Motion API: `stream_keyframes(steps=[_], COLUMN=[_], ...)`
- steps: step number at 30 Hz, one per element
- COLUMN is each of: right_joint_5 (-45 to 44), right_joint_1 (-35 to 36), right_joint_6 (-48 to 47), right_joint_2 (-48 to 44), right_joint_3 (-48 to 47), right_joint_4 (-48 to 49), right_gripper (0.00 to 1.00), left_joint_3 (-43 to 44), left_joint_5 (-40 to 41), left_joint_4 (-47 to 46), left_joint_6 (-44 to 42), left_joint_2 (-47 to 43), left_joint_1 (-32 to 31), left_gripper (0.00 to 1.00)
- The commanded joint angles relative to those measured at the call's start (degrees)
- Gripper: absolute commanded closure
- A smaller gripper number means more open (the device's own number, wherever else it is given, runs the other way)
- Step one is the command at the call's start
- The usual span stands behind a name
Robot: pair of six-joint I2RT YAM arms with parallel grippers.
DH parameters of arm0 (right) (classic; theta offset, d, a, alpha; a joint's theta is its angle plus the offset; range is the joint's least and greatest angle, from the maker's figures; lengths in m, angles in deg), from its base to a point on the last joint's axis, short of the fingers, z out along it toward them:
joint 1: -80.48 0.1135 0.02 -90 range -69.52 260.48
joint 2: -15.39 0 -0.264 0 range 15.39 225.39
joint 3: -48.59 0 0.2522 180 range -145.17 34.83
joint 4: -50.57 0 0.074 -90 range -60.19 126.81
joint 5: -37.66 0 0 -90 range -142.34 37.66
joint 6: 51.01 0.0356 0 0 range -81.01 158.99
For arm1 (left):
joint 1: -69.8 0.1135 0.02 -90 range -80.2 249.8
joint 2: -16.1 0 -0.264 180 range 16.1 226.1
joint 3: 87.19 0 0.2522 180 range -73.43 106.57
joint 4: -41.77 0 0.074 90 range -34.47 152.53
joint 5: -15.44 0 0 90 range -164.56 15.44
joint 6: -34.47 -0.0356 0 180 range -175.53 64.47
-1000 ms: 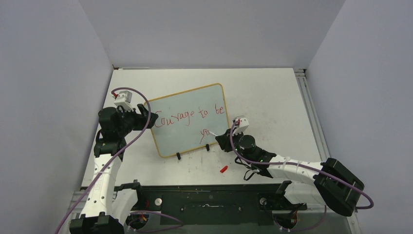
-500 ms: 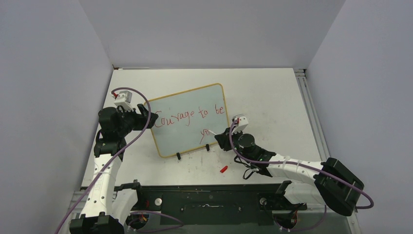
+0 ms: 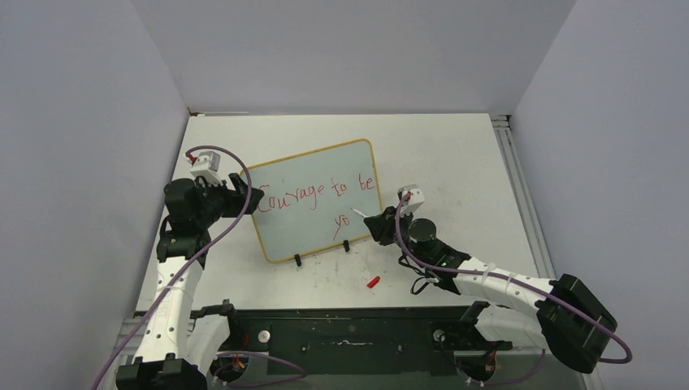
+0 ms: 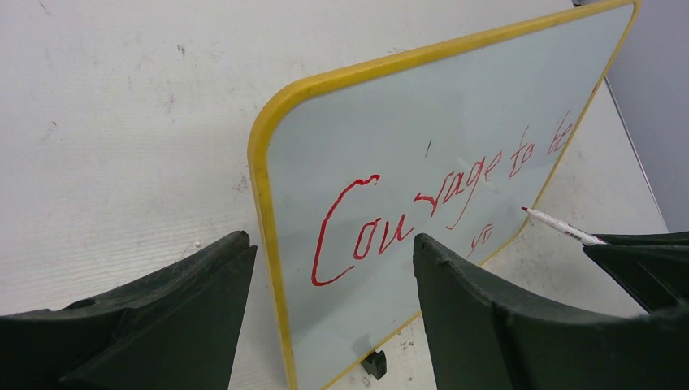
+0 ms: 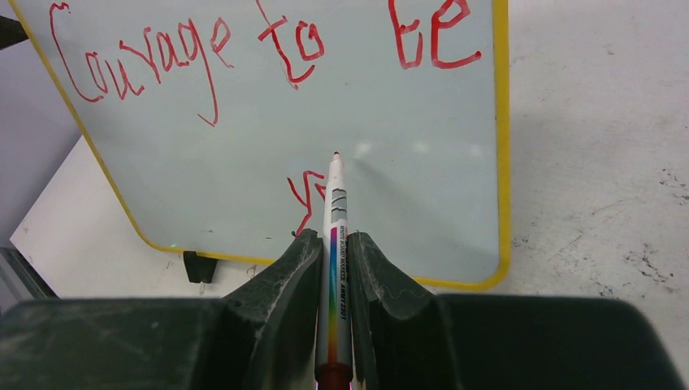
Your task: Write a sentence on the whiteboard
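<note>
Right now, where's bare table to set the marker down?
Free: table behind the whiteboard up to the back wall, and right of it to the side rail. Crowded: in front of it, red cap plus right gripper shut on the marker; left gripper straddles its left edge.

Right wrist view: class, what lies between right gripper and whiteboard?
A white marker, clamped in the right gripper, pointing at the whiteboard; right wrist view shows it.

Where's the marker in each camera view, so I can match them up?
Top external: marker just right of centre, tip near the whiteboard's lower right corner.
Left wrist: marker at the right edge, pointing left toward the board.
Right wrist: marker bottom centre, clamped in the right pincer.
Shared landmark: the red "yo" beside the tip.
</note>
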Motion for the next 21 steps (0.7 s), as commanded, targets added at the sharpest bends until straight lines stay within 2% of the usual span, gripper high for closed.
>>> stream_keyframes(steps=[1,21], right_joint_5=[2.5,2.4], right_joint_1=[-1.1,-1.6], right_joint_6=[-0.7,-0.8], right_joint_2=[0.3,5.7], right_joint_3=[0.1,-0.1], right_joint_4=[2.7,5.4], right_gripper=[0.95,0.95], left_joint_3=[1.4,1.4], left_joint_5=[0.5,0.1], left_joint_4=[-1.0,-1.1], left_joint_6=[-0.9,-0.9], left_joint_2=[-0.7,-0.8], left_joint_1=[0.4,0.4], left_gripper=[0.30,0.30])
